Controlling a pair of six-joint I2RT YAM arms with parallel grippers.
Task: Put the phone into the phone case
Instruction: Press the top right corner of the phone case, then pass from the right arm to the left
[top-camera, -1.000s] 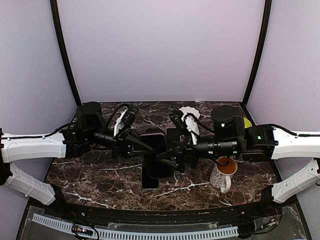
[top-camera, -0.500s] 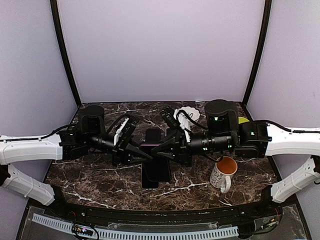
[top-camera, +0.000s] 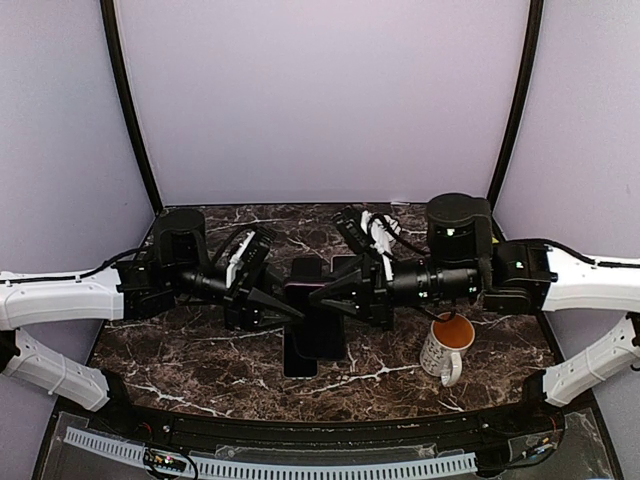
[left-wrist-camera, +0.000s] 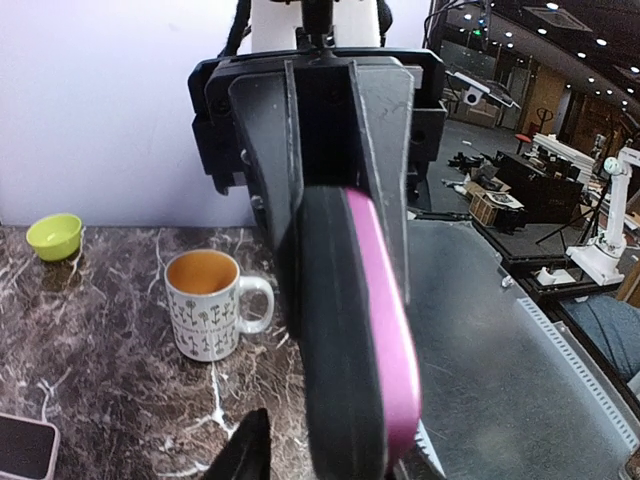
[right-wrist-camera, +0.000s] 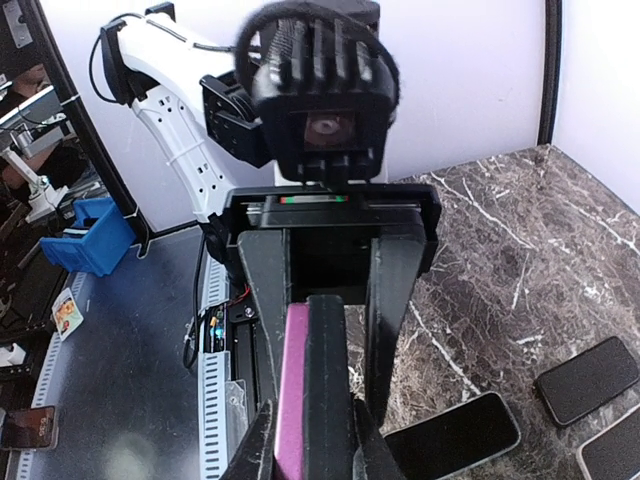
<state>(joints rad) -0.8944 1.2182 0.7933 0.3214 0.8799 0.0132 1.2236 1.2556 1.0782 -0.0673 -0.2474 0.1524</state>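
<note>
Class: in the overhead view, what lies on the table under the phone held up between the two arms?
A dark phone lies flat on the marble table; only its near end shows. The held phone covers the rest.

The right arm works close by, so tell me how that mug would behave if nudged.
The mug looks like glazed ceramic: probably rigid, heavy for its size, breakable. Upright on the smooth marbled table, it would likely slide under a low push and might tip from a high knock. Whether the orange inside is liquid, I cannot tell.
</note>
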